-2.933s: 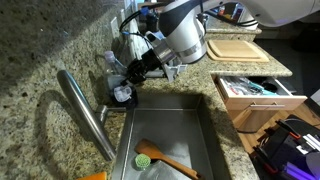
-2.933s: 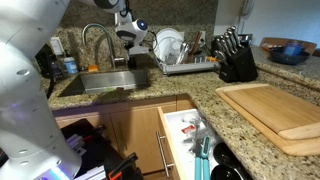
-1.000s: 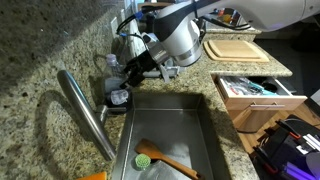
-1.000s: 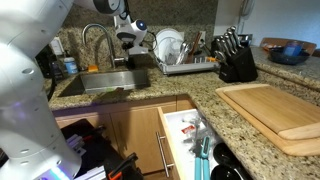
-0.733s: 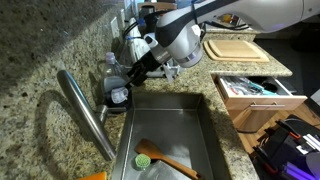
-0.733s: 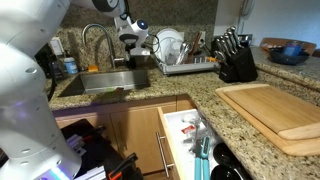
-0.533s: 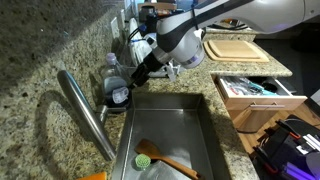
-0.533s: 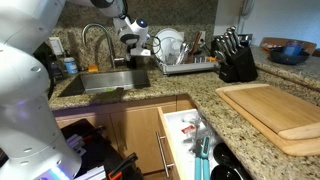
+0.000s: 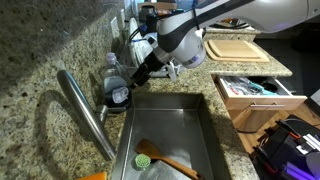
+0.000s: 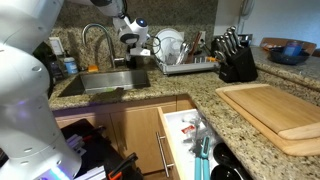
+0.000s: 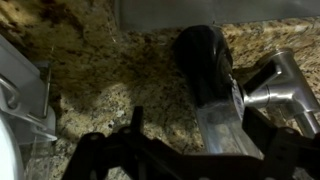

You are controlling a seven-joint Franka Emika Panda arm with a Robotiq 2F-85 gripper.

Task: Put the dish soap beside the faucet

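Observation:
The dish soap [image 9: 119, 93], a small dark bottle with a pale top and a round label, stands on the granite counter at the sink's back corner, close to the base of the faucet [image 9: 85, 112]. My gripper [image 9: 134, 79] hangs open just above and beside it. In the wrist view the dish soap [image 11: 205, 60] reaches up between the fingers of the gripper [image 11: 197, 117], which stand wide and apart from its pale top. The faucet's steel base [image 11: 278, 85] shows right next to the bottle. The arched faucet [image 10: 100, 35] and the gripper [image 10: 129, 44] also show in an exterior view.
The sink basin [image 9: 190, 125] holds a wooden spoon [image 9: 170, 161] and a green brush [image 9: 145, 157]. A dish rack [image 10: 185, 58] stands behind the sink, with a knife block [image 10: 238, 60] and a cutting board [image 10: 275, 112] further along. An open drawer [image 9: 255, 88] sticks out from the counter front.
The gripper has moved only slightly and is still right at the bottle. The bottle stays standing by the faucet base.

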